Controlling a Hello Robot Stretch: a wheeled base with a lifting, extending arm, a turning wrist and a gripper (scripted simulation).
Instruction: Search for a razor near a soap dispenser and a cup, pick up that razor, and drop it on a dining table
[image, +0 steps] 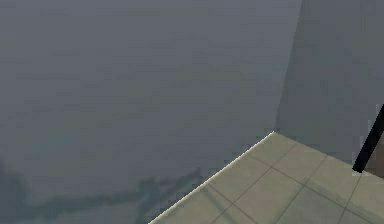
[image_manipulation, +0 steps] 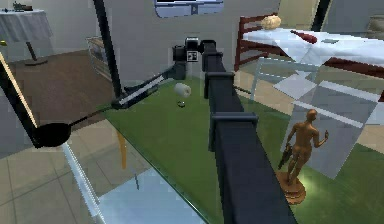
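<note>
In the arm side view my arm (image_manipulation: 232, 130) rises as a dark bar to the two white marked squares (image_manipulation: 190, 57). From there the gripper (image_manipulation: 140, 88) slants down to the left over a green tabletop (image_manipulation: 170, 135). A small white blob (image_manipulation: 182, 92) shows just below the gripper's body, and its shape is too small to name. I cannot tell whether the gripper holds anything. A round table with a white cloth (image_manipulation: 25, 30) stands at the far upper left.
The forward view faces a grey wall (image: 140, 90) meeting a corner, with tiled floor (image: 280, 190) and a dark bar (image: 370, 140) at the right. Beside the arm are a bed (image_manipulation: 300, 45), a bronze figure statue (image_manipulation: 300, 150), a glassy tabletop (image_manipulation: 140, 195) and a dark pole (image_manipulation: 105, 45).
</note>
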